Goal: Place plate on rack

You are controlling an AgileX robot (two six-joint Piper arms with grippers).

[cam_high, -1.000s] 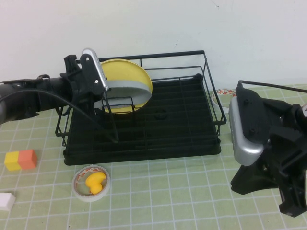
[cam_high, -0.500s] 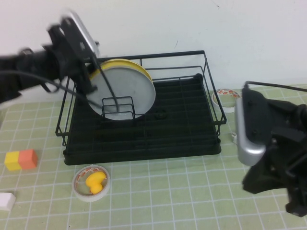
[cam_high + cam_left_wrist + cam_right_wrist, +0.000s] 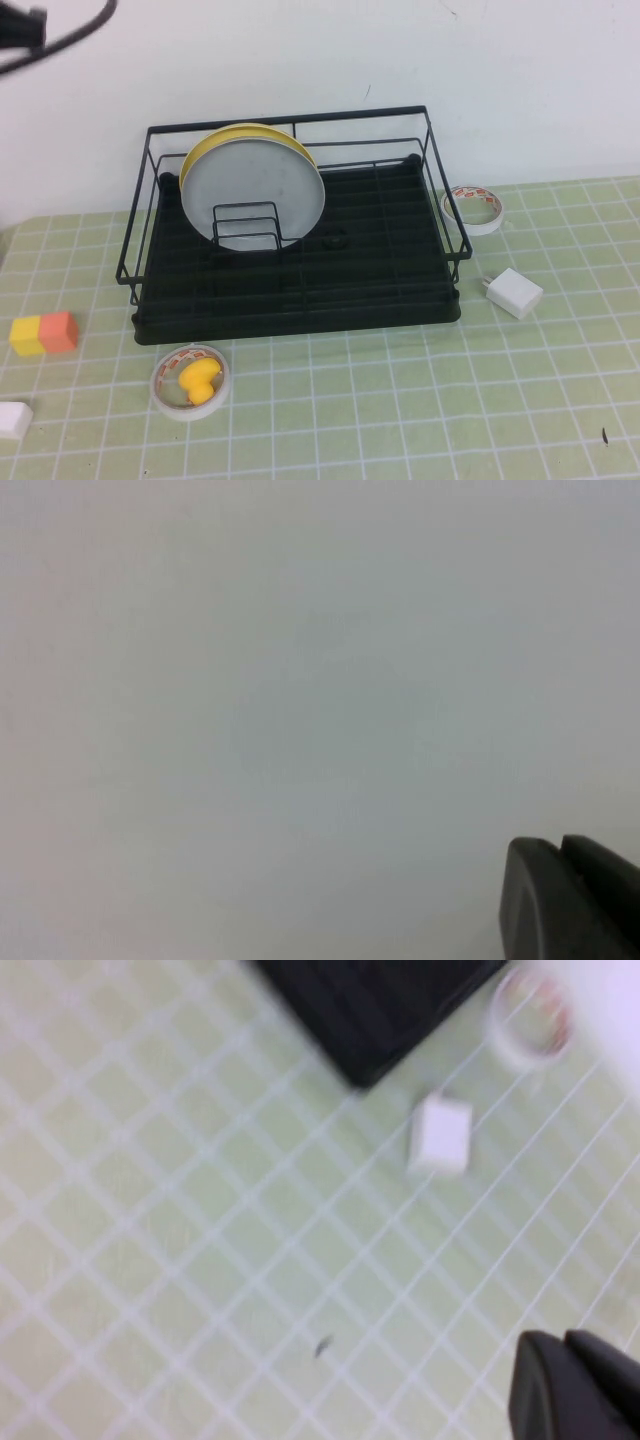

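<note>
The light-grey plate (image 3: pixel 255 195) stands upright on its edge in the wire dividers at the back left of the black rack (image 3: pixel 441 205), leaning in front of a yellow plate (image 3: pixel 243 132). No gripper touches it. In the high view only a bit of my left arm and its cable (image 3: pixel 22 28) shows at the top left corner. My left gripper (image 3: pixel 560 846) is shut and empty, facing a blank white wall. My right gripper (image 3: pixel 563 1339) is shut and empty, high above the green mat to the right of the rack, whose corner (image 3: pixel 380 1000) shows in the right wrist view.
A tape roll (image 3: pixel 473 208) and a white charger (image 3: pixel 513 292) lie right of the rack; both show in the right wrist view, roll (image 3: pixel 530 1015) and charger (image 3: pixel 440 1135). A tape roll holding a yellow piece (image 3: pixel 190 381), yellow-orange blocks (image 3: pixel 43 333) and a white object (image 3: pixel 12 420) lie front left.
My left gripper let go of the grey plate, which now stands in the rack, and rose up and left almost out of view. My right arm drew back out of the high view.
</note>
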